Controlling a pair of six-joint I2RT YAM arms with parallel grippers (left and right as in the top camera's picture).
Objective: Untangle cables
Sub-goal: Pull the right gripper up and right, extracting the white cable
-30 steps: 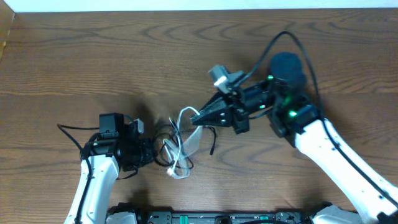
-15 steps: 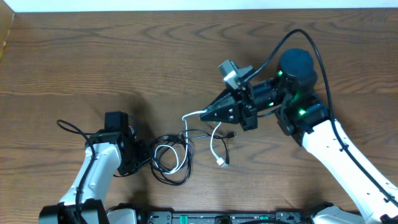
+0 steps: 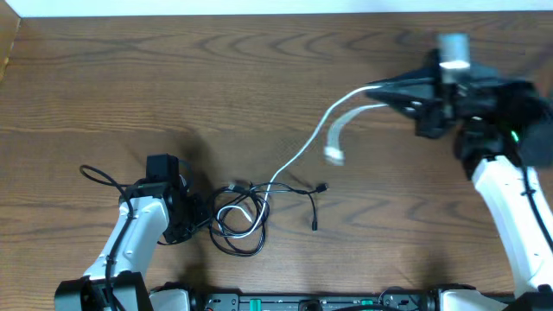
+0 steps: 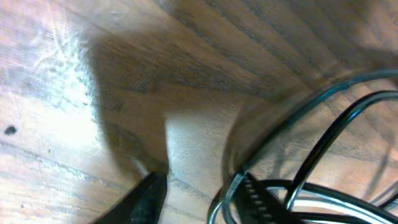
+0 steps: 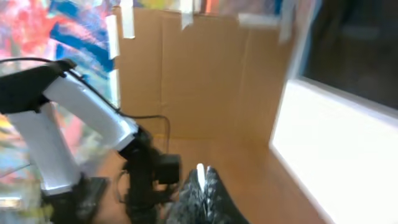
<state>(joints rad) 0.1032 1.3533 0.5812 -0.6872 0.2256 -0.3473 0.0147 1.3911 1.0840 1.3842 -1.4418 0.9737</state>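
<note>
A white cable (image 3: 298, 155) stretches taut from the tangle at the table's middle up to my right gripper (image 3: 390, 92), which is shut on it; its white plug (image 3: 333, 155) dangles below. In the right wrist view the white cable (image 5: 200, 173) shows pinched between the fingertips of that gripper (image 5: 202, 186). Black cables (image 3: 236, 226) lie coiled beside my left gripper (image 3: 201, 216). One black end (image 3: 314, 207) trails off to the right. In the left wrist view the left gripper (image 4: 202, 199) stands open over bare wood, and black cables (image 4: 323, 143) loop round its right finger (image 4: 256, 194).
A thicker black robot wire (image 3: 97, 175) loops out on the table left of the left arm. The table's far edge (image 3: 259, 12) runs along the top. A cardboard wall (image 5: 205, 74) shows in the right wrist view.
My right gripper has moved up and far to the right, drawing the white cable out of the tangle into a long line. The left gripper has gone from shut to open beside the black coil.
</note>
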